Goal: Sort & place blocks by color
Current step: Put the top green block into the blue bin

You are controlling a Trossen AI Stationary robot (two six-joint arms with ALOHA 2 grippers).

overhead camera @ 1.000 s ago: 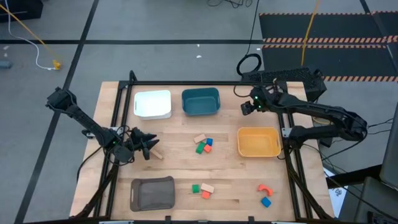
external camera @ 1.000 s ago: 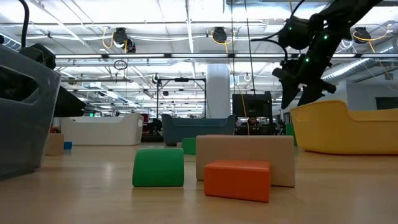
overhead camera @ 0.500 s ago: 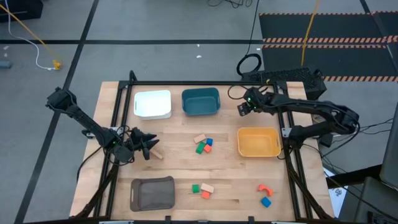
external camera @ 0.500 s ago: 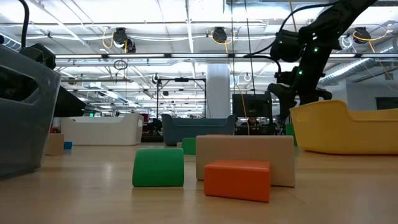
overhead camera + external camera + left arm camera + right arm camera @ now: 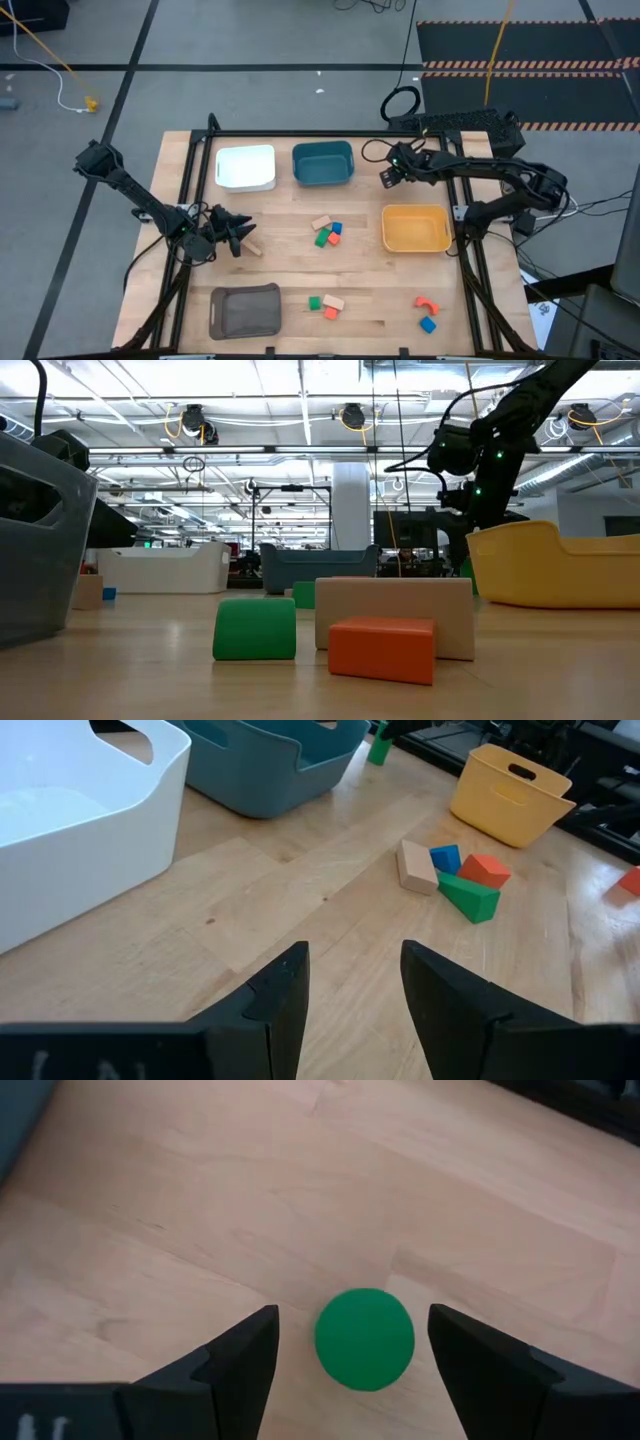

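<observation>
The right gripper (image 5: 352, 1348) hangs wide open and holds nothing. Straight under it, between its 2 fingers, a smooth round green block (image 5: 364, 1338) sits on bare wood table (image 5: 200, 1210). The left gripper (image 5: 352, 982) is open, empty.

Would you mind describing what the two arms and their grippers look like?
Both arms are dark, slender and jointed. The right arm carries small green lights near its wrist and looping black cables at its base. Each gripper, the left gripper and the right gripper, ends in two flat, matte black, wedge-shaped fingers.
</observation>
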